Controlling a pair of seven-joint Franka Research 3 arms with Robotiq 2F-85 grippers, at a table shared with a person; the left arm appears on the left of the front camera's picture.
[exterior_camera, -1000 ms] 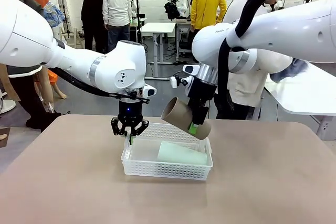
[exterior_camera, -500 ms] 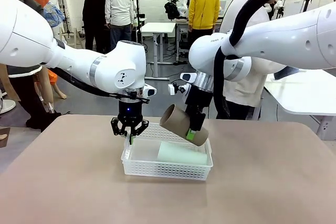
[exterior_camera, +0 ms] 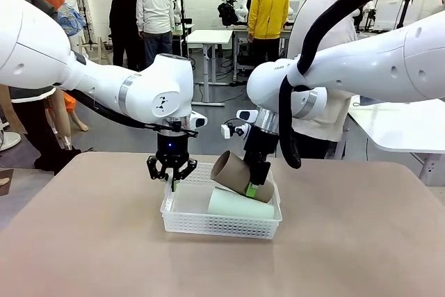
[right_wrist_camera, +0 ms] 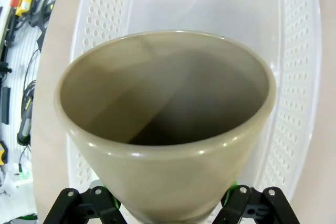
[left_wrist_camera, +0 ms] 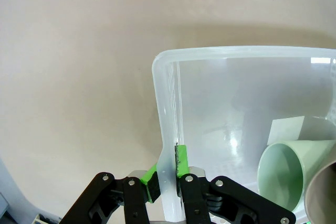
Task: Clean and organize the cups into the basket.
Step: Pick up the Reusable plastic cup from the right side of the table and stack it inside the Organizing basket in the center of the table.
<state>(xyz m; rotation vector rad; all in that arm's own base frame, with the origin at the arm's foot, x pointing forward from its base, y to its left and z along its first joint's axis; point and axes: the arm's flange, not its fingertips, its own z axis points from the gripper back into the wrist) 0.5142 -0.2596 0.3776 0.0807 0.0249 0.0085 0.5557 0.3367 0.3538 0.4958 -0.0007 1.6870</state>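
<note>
The white lattice basket (exterior_camera: 208, 226) stands at the table's middle. A pale mint green cup (exterior_camera: 240, 205) lies on its side inside it. My left gripper (exterior_camera: 172, 174) is shut on the basket's left wall; in the left wrist view its green pads (left_wrist_camera: 181, 161) pinch that wall (left_wrist_camera: 167, 103), with the mint cup (left_wrist_camera: 283, 174) and a tan rim (left_wrist_camera: 323, 192) at the lower right. My right gripper (exterior_camera: 254, 184) is shut on a tan-brown cup (exterior_camera: 236, 174), tilted with its mouth up-left, just over the mint cup. The right wrist view looks into the tan cup (right_wrist_camera: 168, 129) above the basket (right_wrist_camera: 304, 77).
The tan tabletop (exterior_camera: 83, 241) has free room left, right and in front of the basket. A person in a white top (exterior_camera: 327, 116) stands at the far side behind my right arm. A white table (exterior_camera: 410, 123) stands beyond, at the right.
My right arm has carried the tan cup down and to the left, from above the basket's right end to just over the mint cup. The left gripper has stayed put.
</note>
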